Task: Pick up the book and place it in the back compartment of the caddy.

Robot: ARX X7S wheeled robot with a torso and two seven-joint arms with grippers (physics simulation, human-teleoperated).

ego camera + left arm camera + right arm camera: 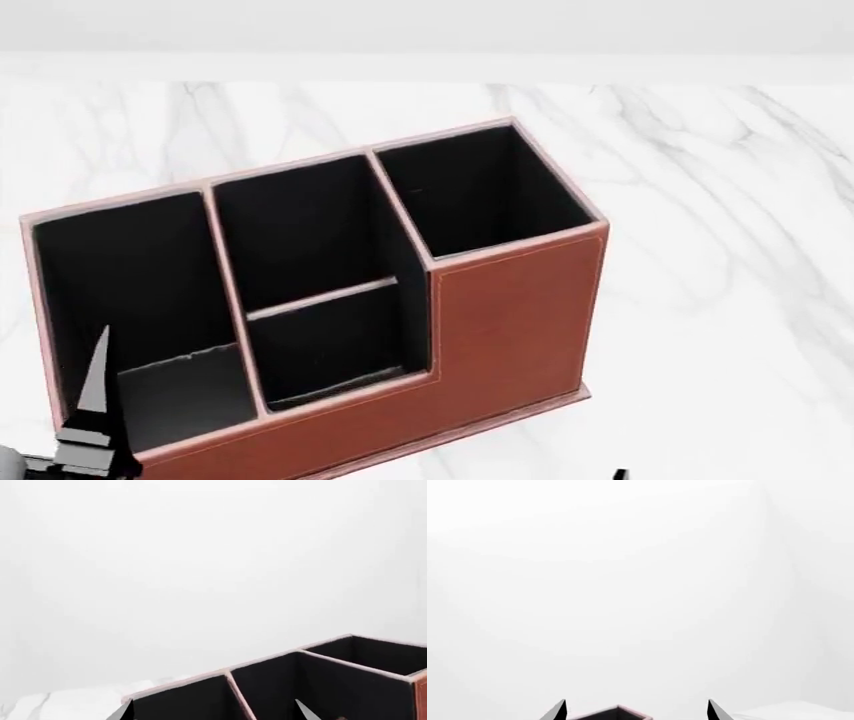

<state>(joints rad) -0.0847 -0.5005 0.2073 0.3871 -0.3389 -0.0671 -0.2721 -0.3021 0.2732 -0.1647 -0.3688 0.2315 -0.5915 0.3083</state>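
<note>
The left gripper (94,420) sits at the near left edge of the head view, low in front of the caddy (507,310); only one thin black finger (96,385) points up there, but in the left wrist view two black tips show with a wide gap between them, so its jaws stand apart; nothing is seen between them. The right gripper (637,711) shows in its own wrist view as two dark tips set wide apart, so it stands wide too, with nothing in it; in the head view only a tiny dark bit shows at the bottom edge. The caddy stands on the white marble table (721,180), turned a little; it is reddish-brown outside and black inside, with a pale pink rim. In the nearest left pocket only the bare black floor shows, and the book is not seen there; it is not in the back compartment (300,235), which sits in the middle behind the low cross wall. Farthest back on the right is the tall square pocket (481,190); behind it all is a plain white wall (427,25).
</note>
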